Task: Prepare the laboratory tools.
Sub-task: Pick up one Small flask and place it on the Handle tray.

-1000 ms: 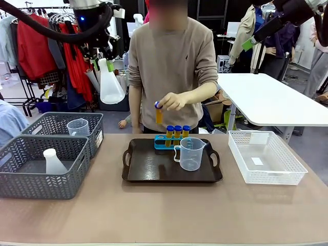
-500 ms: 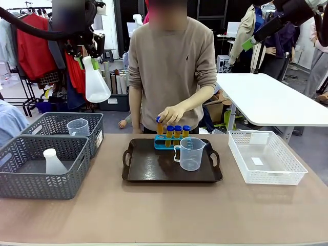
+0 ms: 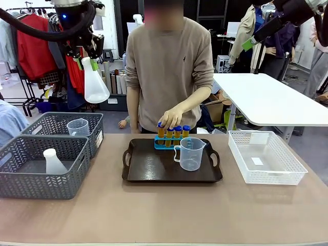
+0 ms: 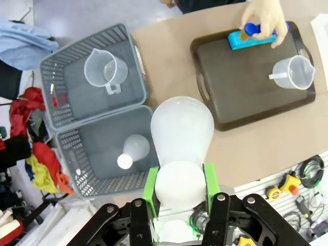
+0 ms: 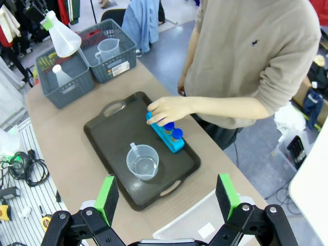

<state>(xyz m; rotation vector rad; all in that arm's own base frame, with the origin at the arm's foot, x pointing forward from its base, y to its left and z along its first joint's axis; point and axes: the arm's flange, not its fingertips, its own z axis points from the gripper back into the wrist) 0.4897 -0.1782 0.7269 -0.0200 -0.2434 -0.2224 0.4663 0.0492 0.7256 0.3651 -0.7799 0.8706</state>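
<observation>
lighting: even, bright, diffuse overhead | shadows: soft, faint under the tray (image 3: 171,166) and baskets | glare: mild on the far-right white table (image 3: 266,100) | blur: slight in the far background | distortion: wide-angle bending seen in wrist views

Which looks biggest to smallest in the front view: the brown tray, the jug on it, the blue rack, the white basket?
1. White mesh basket and dark brown tray: look alike in spread, so unranked.
2. Clear measuring jug.
3. Blue rack, partly hidden behind the jug and the person's hand.
</observation>
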